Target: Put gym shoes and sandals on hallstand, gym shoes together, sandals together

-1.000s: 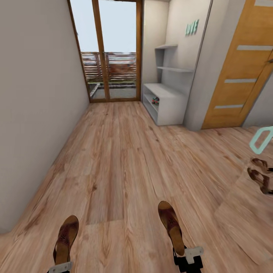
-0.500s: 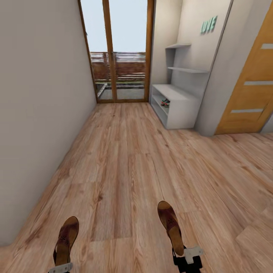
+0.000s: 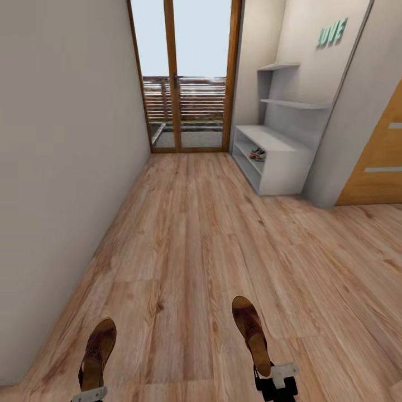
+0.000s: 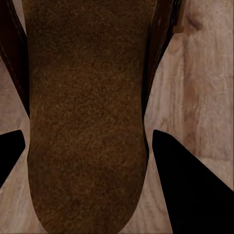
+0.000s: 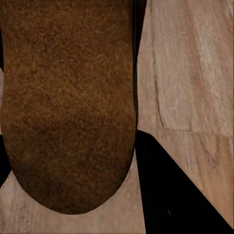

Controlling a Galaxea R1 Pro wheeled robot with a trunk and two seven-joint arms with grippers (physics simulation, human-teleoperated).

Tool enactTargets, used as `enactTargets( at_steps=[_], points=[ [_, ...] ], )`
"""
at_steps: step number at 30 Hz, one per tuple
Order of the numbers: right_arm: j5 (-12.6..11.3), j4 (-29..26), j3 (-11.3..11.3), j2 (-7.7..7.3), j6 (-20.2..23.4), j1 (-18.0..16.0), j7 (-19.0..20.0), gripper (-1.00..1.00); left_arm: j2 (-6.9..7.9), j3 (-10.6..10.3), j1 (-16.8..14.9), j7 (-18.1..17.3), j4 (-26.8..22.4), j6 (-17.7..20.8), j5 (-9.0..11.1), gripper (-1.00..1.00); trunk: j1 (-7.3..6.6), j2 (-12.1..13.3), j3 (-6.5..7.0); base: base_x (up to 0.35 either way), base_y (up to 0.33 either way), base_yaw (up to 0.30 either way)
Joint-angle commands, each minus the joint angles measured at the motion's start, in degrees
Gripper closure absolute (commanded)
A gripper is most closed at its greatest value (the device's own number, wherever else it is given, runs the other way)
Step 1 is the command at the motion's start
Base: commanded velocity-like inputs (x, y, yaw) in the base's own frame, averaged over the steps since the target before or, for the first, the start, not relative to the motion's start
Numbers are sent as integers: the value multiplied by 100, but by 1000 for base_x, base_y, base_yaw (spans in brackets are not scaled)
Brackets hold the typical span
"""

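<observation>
The pale grey-white hallstand [image 3: 279, 162] stands against the right wall at the far end of the corridor, near the wood-framed glass door [image 3: 187, 78]. It has a low bench top, open shelves below and stepped upper shelves above. In its lower open shelf sits a pair of white gym shoes with green and red-orange patches [image 3: 257, 153], side by side; they are small and far off, so little detail can be made out. The bench top and upper shelves look bare.

The left end effector [image 3: 89, 395] pinches the heel end of one brown leather sandal [image 3: 97, 354], held above the light brown wood-grain plank floor [image 3: 195, 240] with its toe pointing toward the door. The right end effector [image 3: 276, 379] pinches the heel end of the other brown leather sandal [image 3: 251, 332], also toe forward. Both end effectors are cut off by the lower edge of the head view.

In the left wrist view the dark brown sole [image 4: 85, 122] runs between the two black fingers [image 4: 190, 190], with floor planks beyond. In the right wrist view the second sole [image 5: 68, 102] hides one finger almost wholly; the other black finger [image 5: 170, 190] shows beside it.

An orange-brown wooden door [image 3: 379, 162] is partly cut off at the right edge, and mint-green letters [image 3: 332, 34] on the wall above the hallstand are too tilted to read surely.
</observation>
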Motion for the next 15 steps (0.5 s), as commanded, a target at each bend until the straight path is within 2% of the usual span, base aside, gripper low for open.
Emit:
enactTargets(
  at_steps=[1,15],
  points=[
    [8,6,45,-1,-7,-4,-53,100,-4,50,-7,-27,5,-23,-71,100,2,-2,-4,291,191,1],
    [8,6,45,-5,-7,-4,-53,100,-4,50,-8,-27,5,-23,-77,100,2,-2,-4,303,161,0]
  ],
)
